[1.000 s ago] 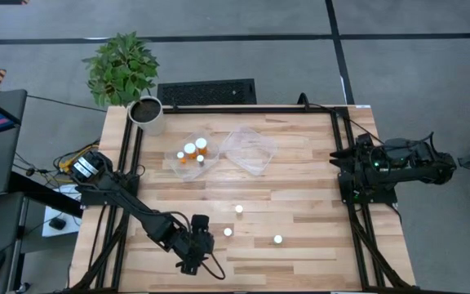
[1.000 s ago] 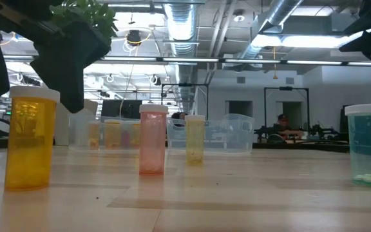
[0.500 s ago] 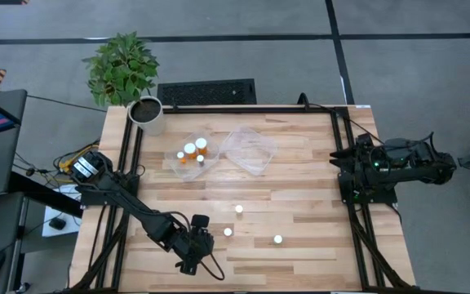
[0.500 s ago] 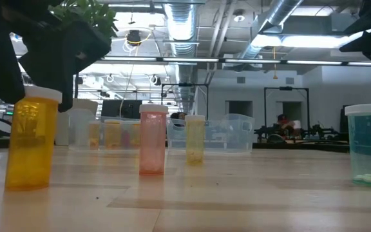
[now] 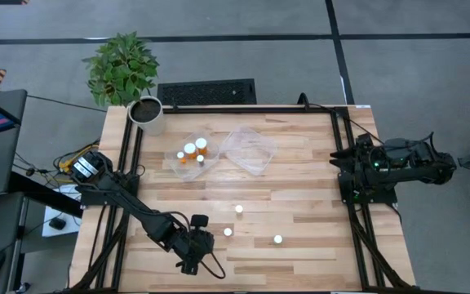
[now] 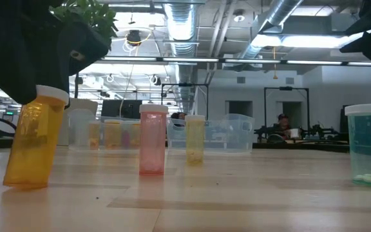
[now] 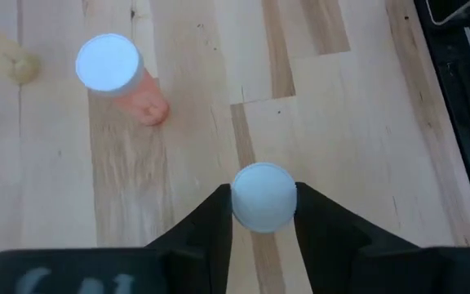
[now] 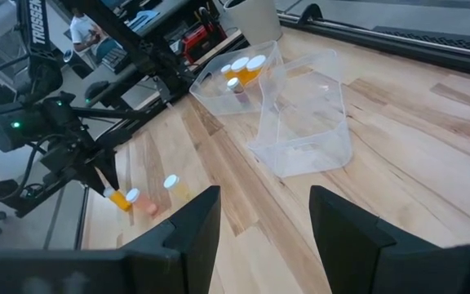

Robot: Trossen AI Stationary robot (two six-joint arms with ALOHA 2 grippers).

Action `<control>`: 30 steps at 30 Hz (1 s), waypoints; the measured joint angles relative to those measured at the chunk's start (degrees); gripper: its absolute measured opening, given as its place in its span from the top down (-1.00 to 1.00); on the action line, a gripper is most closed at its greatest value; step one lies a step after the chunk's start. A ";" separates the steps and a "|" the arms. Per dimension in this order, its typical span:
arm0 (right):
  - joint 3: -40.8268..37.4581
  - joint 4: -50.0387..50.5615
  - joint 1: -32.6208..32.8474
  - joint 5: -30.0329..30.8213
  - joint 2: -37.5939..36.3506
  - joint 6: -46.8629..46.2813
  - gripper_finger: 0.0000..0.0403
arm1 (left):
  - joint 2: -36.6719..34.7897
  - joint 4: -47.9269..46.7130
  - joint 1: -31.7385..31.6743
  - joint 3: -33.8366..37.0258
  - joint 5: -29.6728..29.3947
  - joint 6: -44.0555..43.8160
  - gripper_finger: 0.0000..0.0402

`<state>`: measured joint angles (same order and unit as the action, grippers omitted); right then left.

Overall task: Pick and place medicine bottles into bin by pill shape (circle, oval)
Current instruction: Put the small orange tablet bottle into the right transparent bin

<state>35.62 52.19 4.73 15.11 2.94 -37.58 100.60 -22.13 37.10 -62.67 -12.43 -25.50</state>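
Left gripper [image 7: 263, 214] clamped on a yellow bottle [image 6: 34, 142]
High view: right gripper [image 5: 348, 167] waits at its table edge. Low view: the bottle tilts. Left wrist view: its white cap sits between the fingers. Right wrist view: own fingers [image 8: 192, 220] parted, holding nothing

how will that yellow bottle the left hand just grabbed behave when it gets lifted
The yellow bottle already leans in the left hand, which pinches it at the white cap, so it may swing or pivot. It looks like smooth, rigid plastic, so probably light and possibly slippery. Laid on its side, the cylinder would likely roll.
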 joint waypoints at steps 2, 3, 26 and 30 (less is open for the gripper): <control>0.00 0.19 0.00 0.00 0.00 0.00 0.00 | 0.00 -0.02 0.00 -0.02 0.02 -1.79 0.47; 0.00 0.13 0.00 0.00 0.00 0.00 0.00 | 0.00 -0.49 -0.02 -0.26 0.04 -2.69 0.47; 0.00 1.64 0.00 -0.04 0.00 0.60 0.00 | -2.09 -37.93 -6.55 -20.10 1.55 -7.23 0.45; 0.00 1.69 0.00 -0.05 0.00 0.61 0.00 | -5.80 -40.08 -10.22 -20.46 -0.19 -7.16 0.45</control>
<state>35.62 53.88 4.73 15.07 2.94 -36.97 94.80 -62.20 26.88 -83.13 -12.62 -32.67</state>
